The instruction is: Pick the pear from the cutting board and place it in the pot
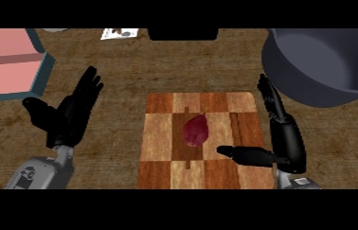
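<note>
The brown worktop (119,106) has a wooden cutting board (161,153) in the middle. The dark red pear (195,131) lies flat on it, its long side running from 6 to 12 o'clock. The right hand (283,134) is wide open at the pear's 3 o'clock, probably so it can grab it. The pot (315,63) sits at 2 o'clock. The left hand (70,115) rests open at 9 o'clock.
</note>
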### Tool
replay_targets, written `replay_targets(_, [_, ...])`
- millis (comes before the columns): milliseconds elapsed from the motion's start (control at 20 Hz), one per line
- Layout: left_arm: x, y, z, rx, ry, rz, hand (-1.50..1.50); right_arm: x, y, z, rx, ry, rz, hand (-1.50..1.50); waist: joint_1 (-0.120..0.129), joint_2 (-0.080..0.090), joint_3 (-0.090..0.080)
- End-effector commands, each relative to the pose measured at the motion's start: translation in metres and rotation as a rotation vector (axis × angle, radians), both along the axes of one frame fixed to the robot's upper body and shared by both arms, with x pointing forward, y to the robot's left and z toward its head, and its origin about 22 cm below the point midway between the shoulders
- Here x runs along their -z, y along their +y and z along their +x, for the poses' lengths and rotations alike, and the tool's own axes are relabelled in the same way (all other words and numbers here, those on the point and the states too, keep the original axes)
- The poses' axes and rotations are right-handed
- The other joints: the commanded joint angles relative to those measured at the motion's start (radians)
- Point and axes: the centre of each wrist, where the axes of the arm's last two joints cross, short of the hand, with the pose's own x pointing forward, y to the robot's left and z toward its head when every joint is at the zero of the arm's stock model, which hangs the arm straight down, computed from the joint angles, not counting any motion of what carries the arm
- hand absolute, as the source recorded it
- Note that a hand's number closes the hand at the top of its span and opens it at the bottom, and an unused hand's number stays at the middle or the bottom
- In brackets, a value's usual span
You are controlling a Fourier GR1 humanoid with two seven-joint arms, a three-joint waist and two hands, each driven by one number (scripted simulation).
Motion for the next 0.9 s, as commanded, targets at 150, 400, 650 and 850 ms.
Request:
replay_targets(150, [0.001, -0.004, -0.010, -0.011, 0.015, -0.012, 0.00, -0.064, -0.047, -0.022, 0.016, 0.110, -0.317, -1.50, -0.005, -0.001, -0.001])
replay_targets(400, [0.004, -0.016, -0.019, 0.007, 0.009, -0.009, 0.00, -0.102, -0.048, -0.025, -0.064, 0.257, -0.491, -1.50, 0.008, 0.001, -0.002])
replay_targets(650, [-0.007, -0.016, -0.003, 0.013, 0.017, -0.014, 0.00, -0.127, -0.032, -0.019, -0.098, 0.420, -0.523, -1.50, 0.008, 0.004, 0.000])
replay_targets(850, [-0.017, -0.010, -0.004, 0.016, 0.004, -0.003, 0.00, -0.147, -0.008, -0.005, -0.110, 0.520, -0.552, -1.50, 0.013, 0.004, 0.000])
